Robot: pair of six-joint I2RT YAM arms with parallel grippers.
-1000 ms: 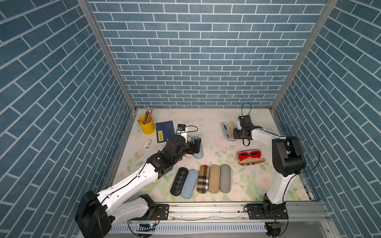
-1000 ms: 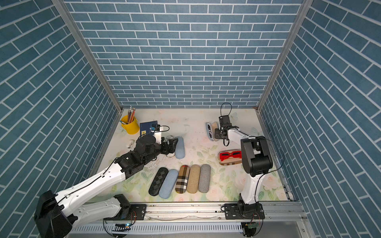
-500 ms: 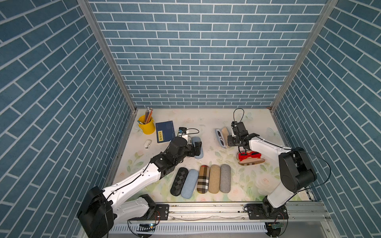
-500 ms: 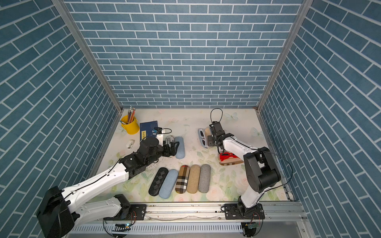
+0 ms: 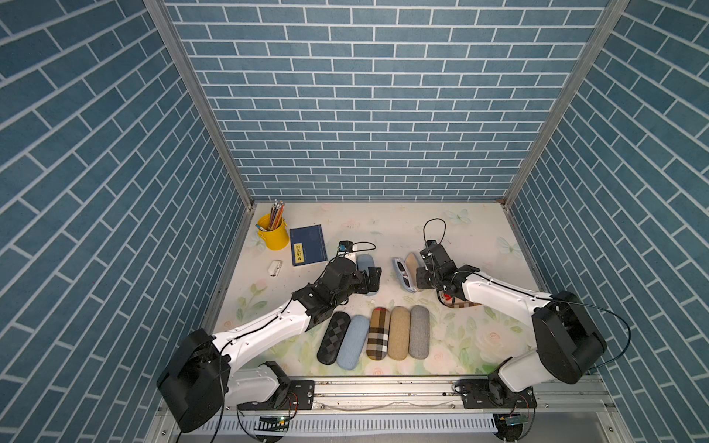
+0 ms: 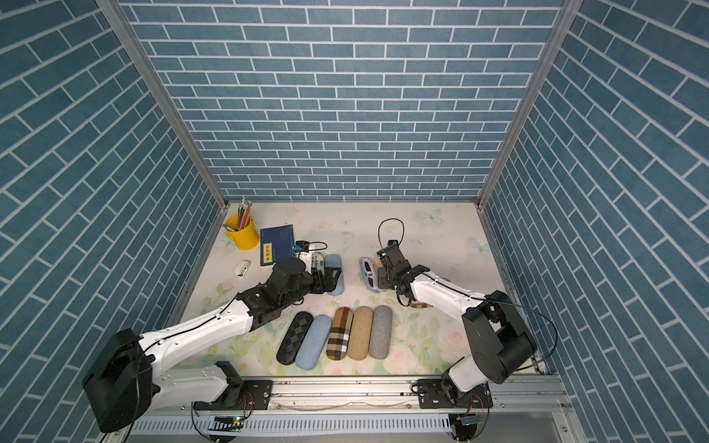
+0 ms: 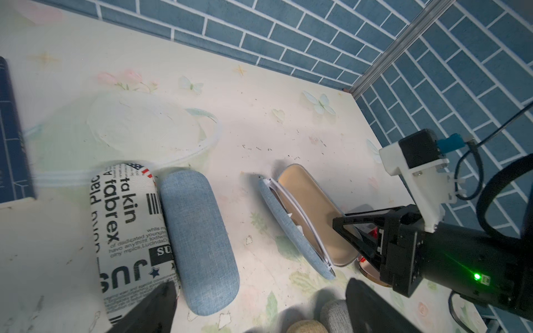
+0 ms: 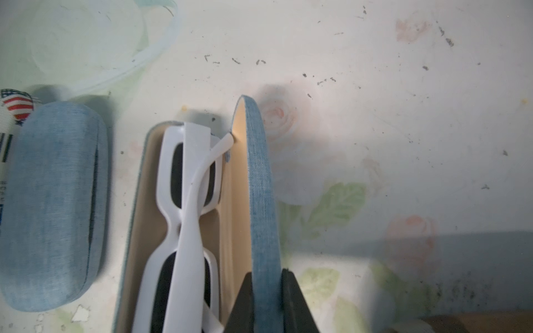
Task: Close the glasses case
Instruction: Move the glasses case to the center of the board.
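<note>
While the right arm has folded back over the last second, the open denim-blue glasses case (image 7: 291,227) has been dragged with it, lower and to the left in both top views. It now rests right of centre on the floral mat, well clear of the back wall.

Right gripper (image 8: 266,276): clamped on the edge of the lid (image 8: 258,187), one finger on each face, at lower centre of the right wrist view. The lid stands near upright, and the base lies flat with white sunglasses (image 8: 184,207) inside.

Left gripper (image 7: 258,289): jaws spread wide, nothing held. It remains poised over a closed blue case (image 7: 199,245) that lies against a newspaper-print case (image 7: 127,225), left of centre in the left wrist view. It has come down a little.

Assessment: the change is one of position only, and the closing itself is not yet done. Moving the case inward probably gives the wrist room to swing the lid down over the base.

Concern: one temple arm of the sunglasses rises across the frame, its tip at the lid's lining near the hinge, and it may foul the lid as it comes down
</note>
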